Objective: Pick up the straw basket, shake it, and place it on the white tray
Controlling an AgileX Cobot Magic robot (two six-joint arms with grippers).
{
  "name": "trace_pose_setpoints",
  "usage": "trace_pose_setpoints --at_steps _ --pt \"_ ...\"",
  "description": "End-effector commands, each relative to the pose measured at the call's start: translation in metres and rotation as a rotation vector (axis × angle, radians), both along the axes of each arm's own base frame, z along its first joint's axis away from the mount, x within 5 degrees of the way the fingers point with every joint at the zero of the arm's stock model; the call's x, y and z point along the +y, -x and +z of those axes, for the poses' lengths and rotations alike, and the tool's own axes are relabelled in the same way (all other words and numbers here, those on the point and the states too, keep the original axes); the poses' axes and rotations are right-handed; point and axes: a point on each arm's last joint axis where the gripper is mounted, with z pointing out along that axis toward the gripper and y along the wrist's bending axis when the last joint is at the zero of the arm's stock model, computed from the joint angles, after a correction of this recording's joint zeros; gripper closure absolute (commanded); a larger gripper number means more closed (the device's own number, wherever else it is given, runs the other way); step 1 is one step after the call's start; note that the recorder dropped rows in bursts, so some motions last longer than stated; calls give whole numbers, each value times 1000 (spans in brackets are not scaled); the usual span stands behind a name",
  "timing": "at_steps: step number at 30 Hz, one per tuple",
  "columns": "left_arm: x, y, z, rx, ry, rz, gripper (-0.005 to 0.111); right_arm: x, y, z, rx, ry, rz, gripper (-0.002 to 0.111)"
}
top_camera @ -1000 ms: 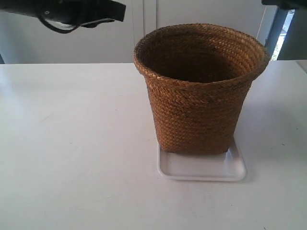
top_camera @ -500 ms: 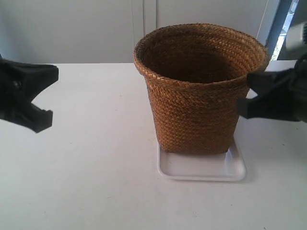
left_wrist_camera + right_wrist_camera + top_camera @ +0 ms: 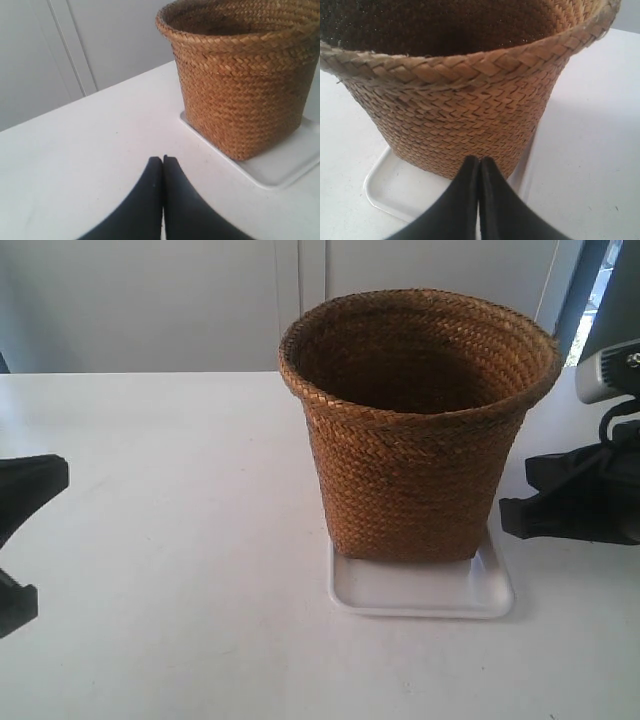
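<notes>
table (image 3: 180, 540): white top across the whole exterior frame; it carries the tray.
left gripper (image 3: 162, 162): fingers pressed flat together with nothing between them, clenched on air. judging by its wrist view's distance, it is the dark shape at the far left edge of the exterior view, lower half, well apart from the basket.
basket (image 3: 415, 470): brown woven straw, upright, wide rim up, centre-right of the exterior frame. its base stands on the tray, set toward the tray's far side.
tray (image 3: 420, 598): white, low rim, under the basket. a bare strip shows below the basket's base in the exterior frame.
right gripper (image 3: 479, 162): fingers closed against each other, gripping nothing. it is at the right edge of the exterior view, mid-height, just beside the basket's lower wall. contact cannot be told, though a gap seems to show.
task state: the basket rests on the tray and neither gripper holds it. whether it has been lifted and shaken cannot be read from this moment.
step in hand: a judgement only. both arms sit low and unloaded on either side, either clearing off or lining up for a grasp.
doing it well: if clearing, draw the right gripper straight outward so it does not brush the weave. if grasping, spread the fingers first and take the rim from both sides evenly.
risk: a nudge low on the wall could slide the base toward the tray's rim.
</notes>
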Motion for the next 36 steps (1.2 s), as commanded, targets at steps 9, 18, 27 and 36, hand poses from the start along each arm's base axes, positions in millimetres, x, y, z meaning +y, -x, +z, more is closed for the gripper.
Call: trace_pose_setpoints --at_steps 9,18,27,36 --pt "9 7 -31 139 -62 43 106 0 1 0 0 5 2 108" --pt "33 13 -71 252 -22 235 106 0 1 0 0 5 2 108" --pt "53 36 -75 152 67 395 106 0 1 0 0 5 2 108" --pt "56 53 -101 239 49 420 106 0 1 0 0 5 2 108"
